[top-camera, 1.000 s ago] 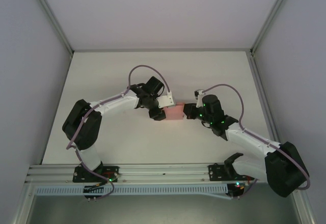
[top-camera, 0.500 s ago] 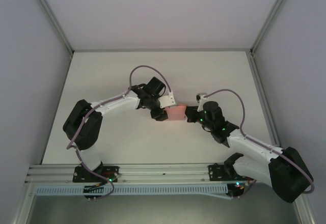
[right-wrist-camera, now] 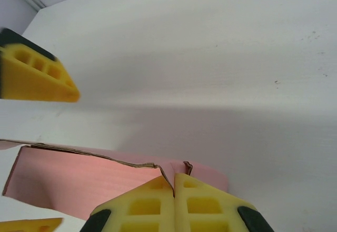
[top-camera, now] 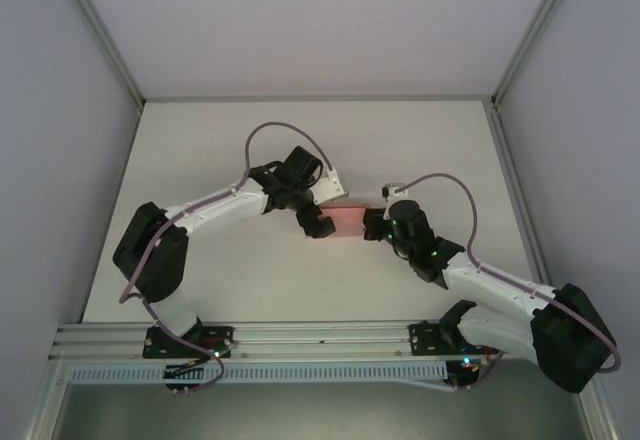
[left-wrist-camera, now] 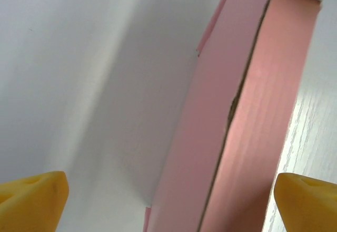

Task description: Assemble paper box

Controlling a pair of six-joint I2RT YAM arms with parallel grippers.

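Observation:
The pink paper box (top-camera: pixel 346 220) is held up above the middle of the white table, between my two grippers. My left gripper (top-camera: pixel 322 216) stands wide open around the box's left end. In the left wrist view its yellow fingertips (left-wrist-camera: pixel 32 200) sit far apart, with the box (left-wrist-camera: pixel 237 116) running between them, touched by neither. My right gripper (top-camera: pixel 370 226) is at the box's right end. In the right wrist view the right gripper (right-wrist-camera: pixel 174 190) is shut on a thin card edge of the box (right-wrist-camera: pixel 79 182). One yellow finger (right-wrist-camera: pixel 37 76) of the left gripper shows beyond the box.
The white table (top-camera: pixel 220 150) is bare apart from the box and arms. Grey walls with aluminium posts close it in on the left, right and back. A metal rail (top-camera: pixel 320 335) runs along the near edge, with both arm bases bolted to it.
My left gripper has opened wide and let go of the box. The right gripper stays shut on it and has barely moved.

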